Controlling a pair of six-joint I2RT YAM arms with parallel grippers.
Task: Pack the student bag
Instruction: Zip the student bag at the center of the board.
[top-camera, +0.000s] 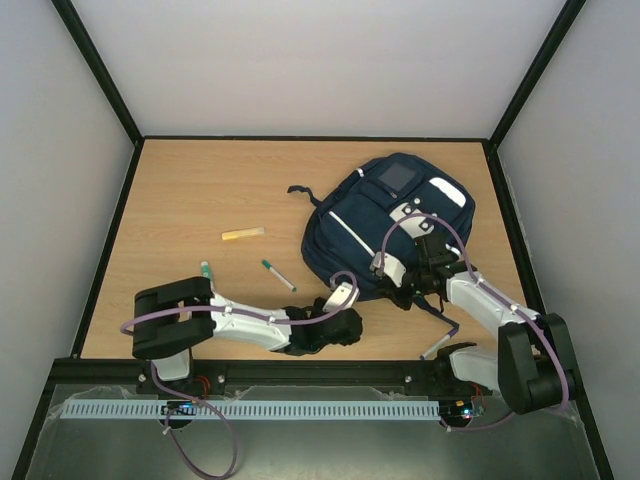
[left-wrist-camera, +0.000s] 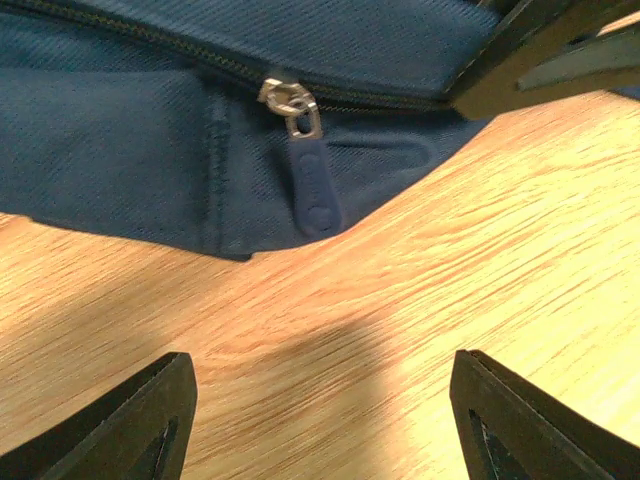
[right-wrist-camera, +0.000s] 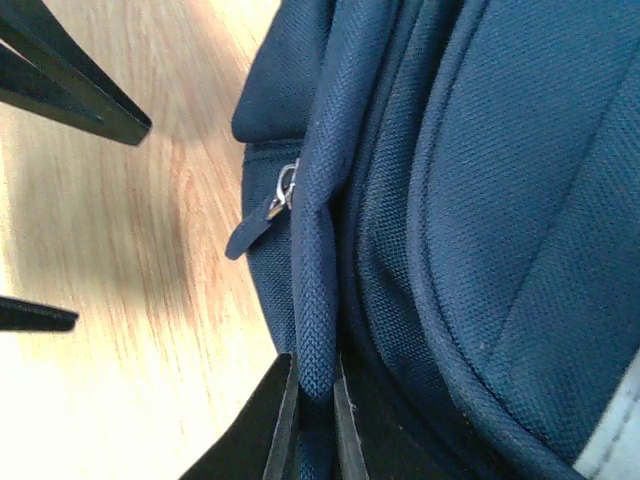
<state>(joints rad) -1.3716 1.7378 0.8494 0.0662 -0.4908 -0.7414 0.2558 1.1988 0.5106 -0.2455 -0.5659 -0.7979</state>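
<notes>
Soft, even light from above; wrist views close and partly blurred.
The overhead view shows the student bag (top-camera: 385, 225) fairly clear, with thin shadows on the table (top-camera: 200, 190). In the left wrist view a broad dark shadow lies on the wood just below the bag. In the right wrist view, wood left of the bag washes out to glare.

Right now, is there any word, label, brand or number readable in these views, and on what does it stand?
No text can be read in any view.
The student bag has a front patch that looks blank, and its zip pull shows no readable mark.
The yellow stick is too small to tell.
</notes>
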